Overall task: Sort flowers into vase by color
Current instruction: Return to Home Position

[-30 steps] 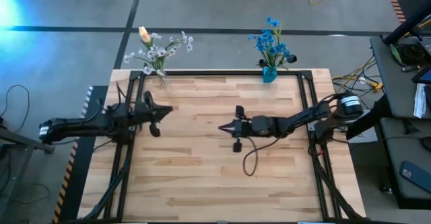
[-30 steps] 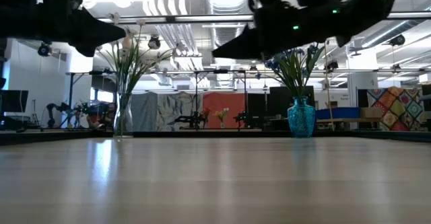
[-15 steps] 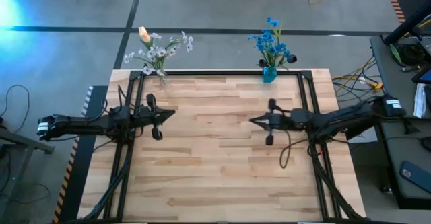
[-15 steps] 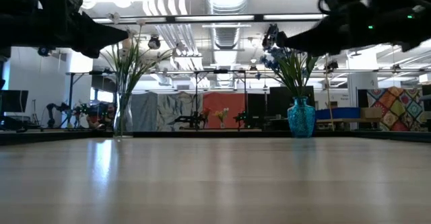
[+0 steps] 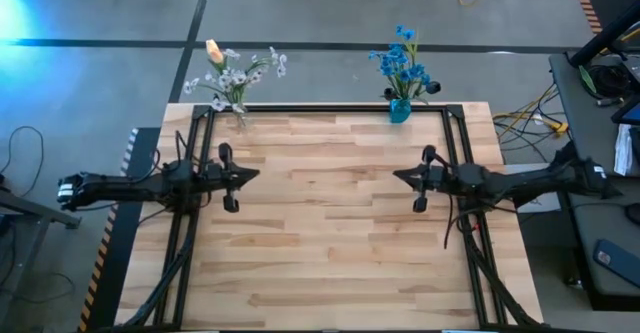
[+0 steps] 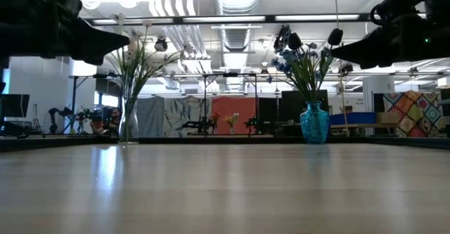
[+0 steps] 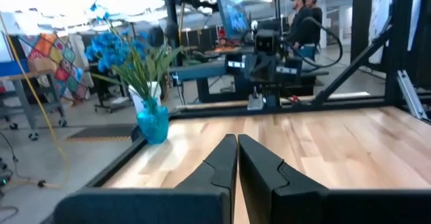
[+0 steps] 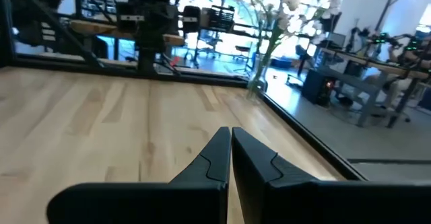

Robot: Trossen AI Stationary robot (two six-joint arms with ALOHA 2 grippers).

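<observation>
Blue flowers (image 5: pixel 402 61) stand with their stems in a small blue vase (image 5: pixel 400 110) at the table's far edge, right of centre; it also shows in the left wrist view (image 7: pixel 152 124). White-lilac blossoms and one peach bud (image 5: pixel 232 68) stand in a clear glass vase (image 5: pixel 238 113) at the far left corner, also seen in the right wrist view (image 8: pixel 258 80). My left gripper (image 5: pixel 255 173) hovers shut over the table's left side, pointing right. My right gripper (image 5: pixel 398 177) hovers shut over the right side, pointing left. Both hold nothing.
A black frame (image 5: pixel 330 107) runs along the wooden table's edges. Cables (image 5: pixel 455 223) trail from the right arm over the table's right edge. Bare wood (image 5: pixel 325 223) lies between the two grippers. People stand in the room beyond, seen in the left wrist view (image 7: pixel 303 22).
My right gripper has drawn back from the table's middle toward its right edge, staying shut and level. My left gripper has shifted slightly toward the near edge. The flowers and vases have not moved.
</observation>
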